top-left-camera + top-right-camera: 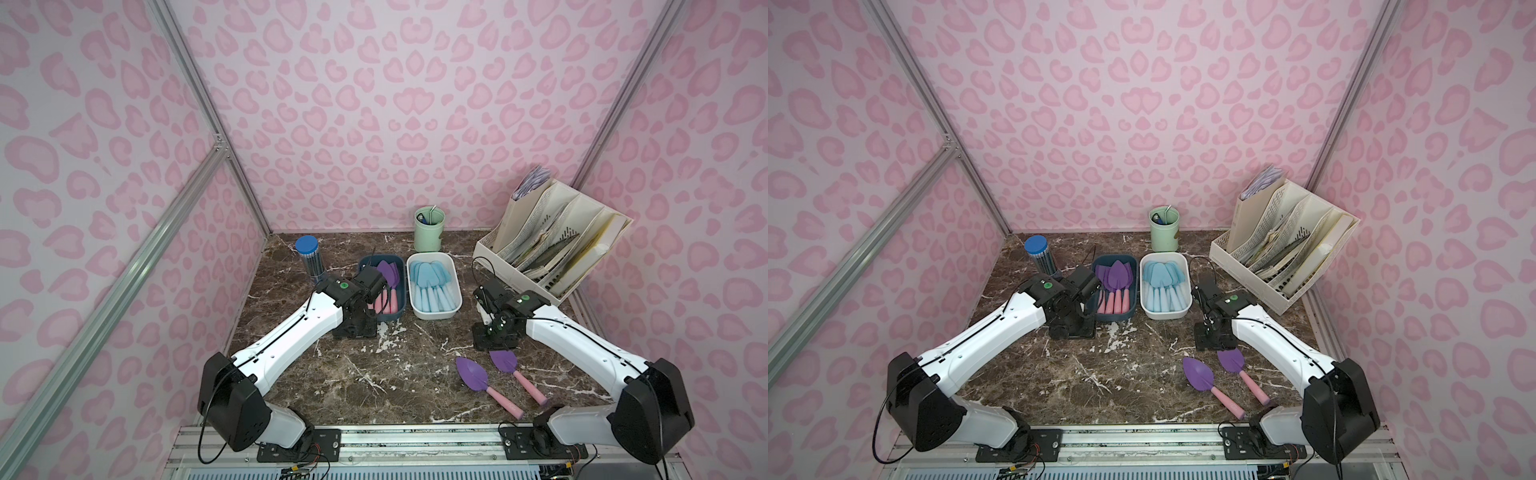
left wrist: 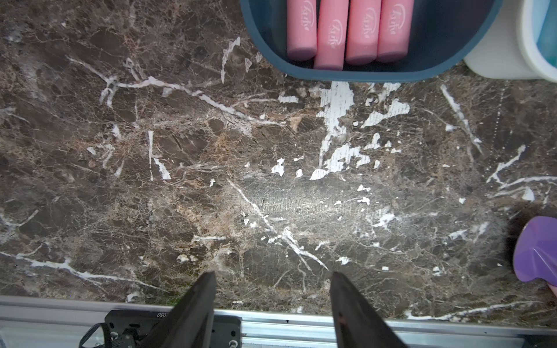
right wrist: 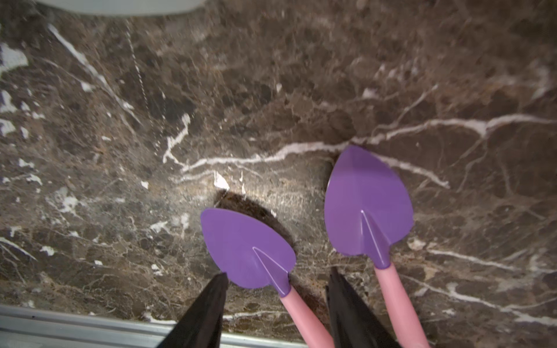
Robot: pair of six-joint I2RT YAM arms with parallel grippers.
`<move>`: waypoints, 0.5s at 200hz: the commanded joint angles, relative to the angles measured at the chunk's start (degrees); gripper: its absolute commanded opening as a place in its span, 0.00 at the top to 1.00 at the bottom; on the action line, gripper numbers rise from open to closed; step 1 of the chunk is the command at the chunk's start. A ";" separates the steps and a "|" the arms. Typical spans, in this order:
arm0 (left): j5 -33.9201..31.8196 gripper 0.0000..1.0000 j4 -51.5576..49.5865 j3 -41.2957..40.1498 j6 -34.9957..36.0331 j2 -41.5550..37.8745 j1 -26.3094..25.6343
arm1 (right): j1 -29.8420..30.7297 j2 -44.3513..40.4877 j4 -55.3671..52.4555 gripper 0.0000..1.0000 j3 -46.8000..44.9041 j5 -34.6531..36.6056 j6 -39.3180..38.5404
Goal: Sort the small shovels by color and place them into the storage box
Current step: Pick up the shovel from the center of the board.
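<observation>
Two purple-bladed small shovels with pink handles [image 1: 471,374] [image 1: 503,360] lie on the marble table at front right. My right gripper [image 3: 278,272] hangs open above them. In the right wrist view one shovel [image 3: 247,250] has its handle between the jaws, and the other shovel [image 3: 367,205] lies beside it. The dark blue storage box [image 1: 402,291] holds several purple shovels [image 1: 1117,278]. The white storage box [image 1: 434,316] next to it holds several light blue shovels [image 1: 432,282]. My left gripper [image 2: 273,273] is open and empty over bare table in front of the dark blue box [image 2: 370,75].
A clear pencil tube with a blue cap [image 1: 309,262] stands at back left. A green cup [image 1: 429,228] is by the back wall, and a cream file organizer [image 1: 552,237] at back right. A metal rail [image 1: 415,440] runs along the front edge.
</observation>
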 commanded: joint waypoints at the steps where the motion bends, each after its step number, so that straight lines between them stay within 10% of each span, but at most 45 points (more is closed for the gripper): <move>1: -0.07 0.34 -0.99 -0.17 -0.30 0.45 0.00 | 1.74 -1.55 -3.38 0.41 -3.14 -3.14 3.22; 100: 1.05 0.34 1.15 -2.37 0.51 0.74 0.00 | 7.74 -5.14 -3.64 0.35 -14.11 -7.88 11.12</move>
